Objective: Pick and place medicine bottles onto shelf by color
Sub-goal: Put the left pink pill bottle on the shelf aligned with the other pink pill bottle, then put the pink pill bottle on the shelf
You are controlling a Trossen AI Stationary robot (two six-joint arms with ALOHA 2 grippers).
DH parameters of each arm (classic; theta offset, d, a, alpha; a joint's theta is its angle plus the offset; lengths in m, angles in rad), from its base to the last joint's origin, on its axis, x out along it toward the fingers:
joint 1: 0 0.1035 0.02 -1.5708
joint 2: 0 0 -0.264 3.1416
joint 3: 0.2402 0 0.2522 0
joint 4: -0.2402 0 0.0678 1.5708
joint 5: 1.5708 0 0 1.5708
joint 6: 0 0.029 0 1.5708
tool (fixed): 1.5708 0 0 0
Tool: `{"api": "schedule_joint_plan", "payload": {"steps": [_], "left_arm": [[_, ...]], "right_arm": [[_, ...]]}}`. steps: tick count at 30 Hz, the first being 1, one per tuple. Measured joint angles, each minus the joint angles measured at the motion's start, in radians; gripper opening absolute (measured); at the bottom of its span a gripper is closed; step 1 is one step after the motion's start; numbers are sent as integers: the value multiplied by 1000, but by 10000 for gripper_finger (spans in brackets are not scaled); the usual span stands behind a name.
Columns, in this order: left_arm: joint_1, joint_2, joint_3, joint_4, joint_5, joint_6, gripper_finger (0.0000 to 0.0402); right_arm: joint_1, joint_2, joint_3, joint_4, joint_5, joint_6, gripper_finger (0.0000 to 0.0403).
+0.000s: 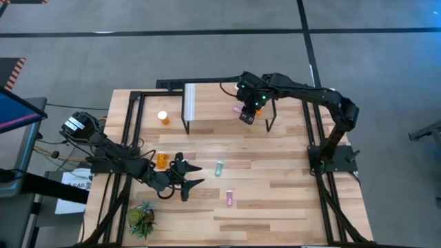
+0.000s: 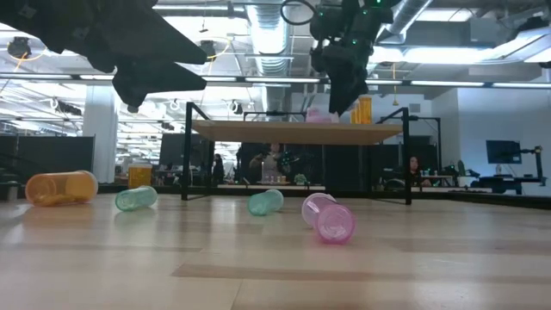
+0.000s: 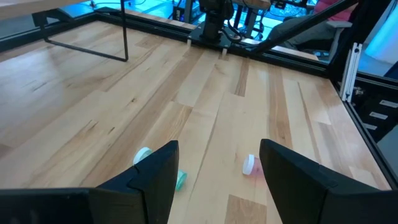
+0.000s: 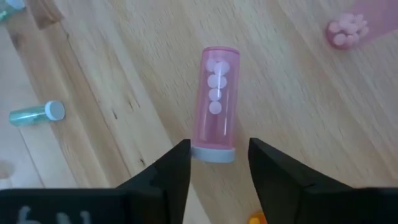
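Note:
The shelf point(image 1: 217, 103) stands at the table's far middle and also shows in the low view point(image 2: 284, 131). My right gripper point(image 1: 247, 117) is open just above it. A pink bottle point(image 4: 217, 93) lies on the shelf, and the fingers stand on either side of its white cap point(image 4: 213, 153), with a gap at one side. My left gripper point(image 1: 198, 175) is open and empty above the table's near left. On the table lie an orange bottle point(image 1: 161, 160), a teal bottle point(image 1: 219, 167) and a pink bottle point(image 1: 230, 198). Another orange bottle point(image 1: 163, 117) stands left of the shelf.
An orange bottle point(image 2: 362, 109) stands on the shelf beside my right gripper. A second pink bottle point(image 4: 347, 28) shows end-on farther off. A second teal bottle point(image 2: 136, 198) lies on the table. A small green plant point(image 1: 141, 219) stands at the near left corner. A black frame point(image 1: 313, 131) edges the table.

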Motion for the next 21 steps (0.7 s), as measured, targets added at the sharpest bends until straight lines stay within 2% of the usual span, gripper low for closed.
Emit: {"api": "schedule_joint_plan", "payload": {"steps": [8,21], "left_arm": [[0,0,0,0,0,0,213],[0,0,0,0,0,0,213]], "right_arm": [[0,0,0,2,0,3,217],[15,1,0,5,-2,-7,219]]}}
